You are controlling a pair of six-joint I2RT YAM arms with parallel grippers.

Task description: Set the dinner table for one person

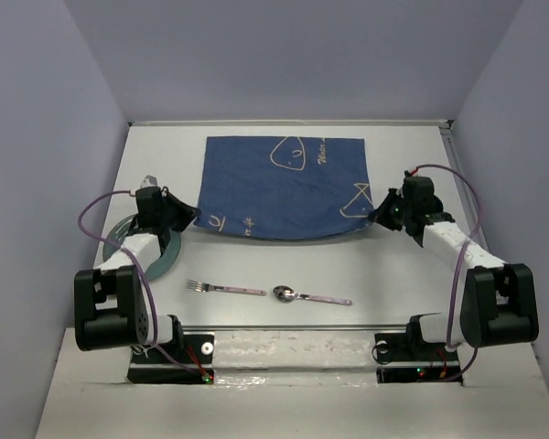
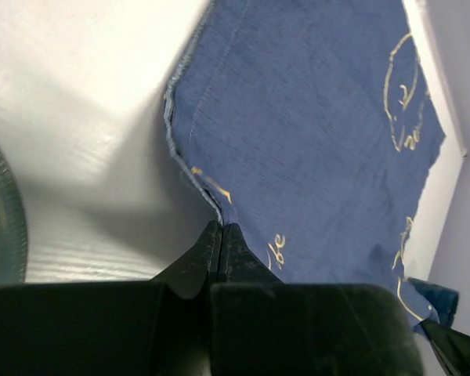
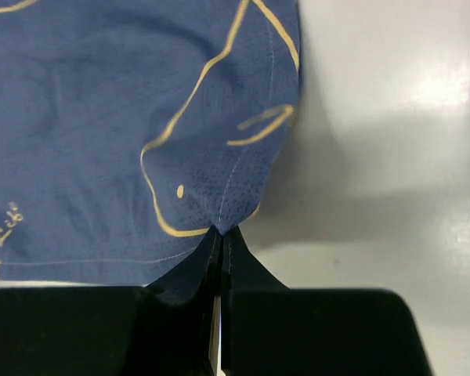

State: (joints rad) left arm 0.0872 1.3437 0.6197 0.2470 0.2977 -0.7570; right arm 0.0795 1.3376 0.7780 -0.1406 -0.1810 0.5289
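A dark blue cloth (image 1: 284, 187) with pale line drawings lies spread on the white dinner table (image 1: 284, 265), towards the back. My left gripper (image 1: 194, 216) is shut on the cloth's near left corner (image 2: 219, 215). My right gripper (image 1: 375, 218) is shut on its near right corner (image 3: 219, 219). Both corners are pinched between closed fingers and lifted slightly off the table. A fork (image 1: 224, 288) and a spoon (image 1: 309, 295) lie in a row near the front middle. A dark green plate (image 1: 169, 258) sits at the left, partly under my left arm.
Lavender walls close in the table at the back and both sides. The plate's rim (image 2: 0, 211) shows at the left edge of the left wrist view. The arm bases (image 1: 293, 352) stand along the near edge.
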